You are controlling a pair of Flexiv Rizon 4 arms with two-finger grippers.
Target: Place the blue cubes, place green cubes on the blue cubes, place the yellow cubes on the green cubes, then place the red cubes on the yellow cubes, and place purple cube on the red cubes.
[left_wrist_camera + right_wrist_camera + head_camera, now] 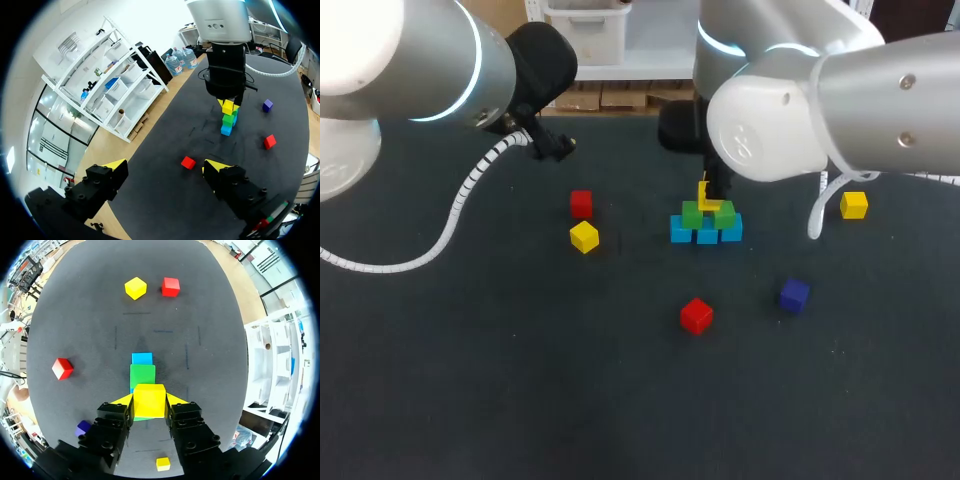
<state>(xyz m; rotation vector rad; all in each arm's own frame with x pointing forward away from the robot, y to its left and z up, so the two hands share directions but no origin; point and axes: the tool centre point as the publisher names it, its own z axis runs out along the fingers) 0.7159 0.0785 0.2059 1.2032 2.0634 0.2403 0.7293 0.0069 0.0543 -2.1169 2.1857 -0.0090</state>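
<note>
The right gripper (149, 403) clamped a yellow cube (149, 398) directly over the green cubes (142, 375). The left gripper (165, 166) stood wide open, well apart.

Dark grey table (440, 380). Blue cubes (681, 230) at centre, green cubes (692, 213) above them — a yellow cube (149, 400) on top. Red cube (696, 315) lower centre, purple cube (794, 294) — lower right.

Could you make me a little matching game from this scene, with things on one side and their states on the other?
Things:
1. purple cube
2. left gripper
3. right gripper
4. green cubes

States:
A. shut on a yellow cube
B. resting on the blue cubes
C. open, holding nothing
D. loose on the table

Pairs: 1-D, 2-C, 3-A, 4-B
</note>
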